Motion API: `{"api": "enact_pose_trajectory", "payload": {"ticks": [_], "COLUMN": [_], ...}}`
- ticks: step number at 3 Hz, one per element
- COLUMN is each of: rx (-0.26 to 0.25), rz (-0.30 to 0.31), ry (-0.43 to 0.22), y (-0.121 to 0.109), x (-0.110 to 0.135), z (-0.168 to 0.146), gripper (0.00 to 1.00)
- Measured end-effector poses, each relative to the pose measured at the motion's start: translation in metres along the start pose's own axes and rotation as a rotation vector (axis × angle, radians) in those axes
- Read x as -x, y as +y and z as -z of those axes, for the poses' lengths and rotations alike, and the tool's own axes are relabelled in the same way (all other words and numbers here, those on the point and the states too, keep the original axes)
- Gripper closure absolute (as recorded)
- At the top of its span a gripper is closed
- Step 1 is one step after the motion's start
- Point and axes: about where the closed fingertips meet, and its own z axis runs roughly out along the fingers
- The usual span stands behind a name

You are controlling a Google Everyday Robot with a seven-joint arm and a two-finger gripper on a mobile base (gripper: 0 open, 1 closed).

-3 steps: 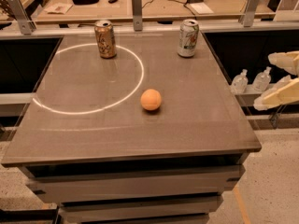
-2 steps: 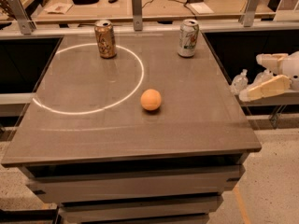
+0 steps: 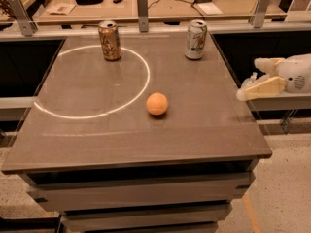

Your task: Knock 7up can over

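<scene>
Camera view shows us the gripper (image 3: pixel 248 79) hanging off the right-hand edge of the table (image 3: pixel 194 135), level with the middle of that edge and not over the top. Its two pale fingers (image 3: pixel 265 88) point leftward toward the table and stand apart, one above the other. We see nothing held between them, and they touch nothing.

The 7up can (image 3: pixel 196 39) stands upright near the back right corner of the table. From the gripper it lies to the left and farther back, well apart from the fingertips, with bare tabletop between them. We see its silver top, its pale side with green lettering and a small red spot. We cannot tell whether it is opened or whether anything is in it.

Much farther left of the gripper, at about the same depth as the 7up can, a gold-brown can (image 3: pixel 110 41) also stands upright. It rests just inside the far arc of a white ring (image 3: pixel 148 76) marked on the tabletop. Its top shows a darker patch, but we cannot tell what it holds.

An orange ball (image 3: pixel 157 104) sits left of the gripper and slightly nearer to us, just outside the ring's right side. It lies closer to the gripper than the gold-brown can does, and it is apart from both cans.
</scene>
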Motion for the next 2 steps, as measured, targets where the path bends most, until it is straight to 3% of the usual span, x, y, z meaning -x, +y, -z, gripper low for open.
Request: {"api": "enact_pose_trajectory", "payload": {"ticks": [2], "rx": [-0.039], "rz": [-0.031], "ry": [-0.102], "y": [-0.064], "x": [0.003], "z": [-0.058], "gripper": [0.0]}}
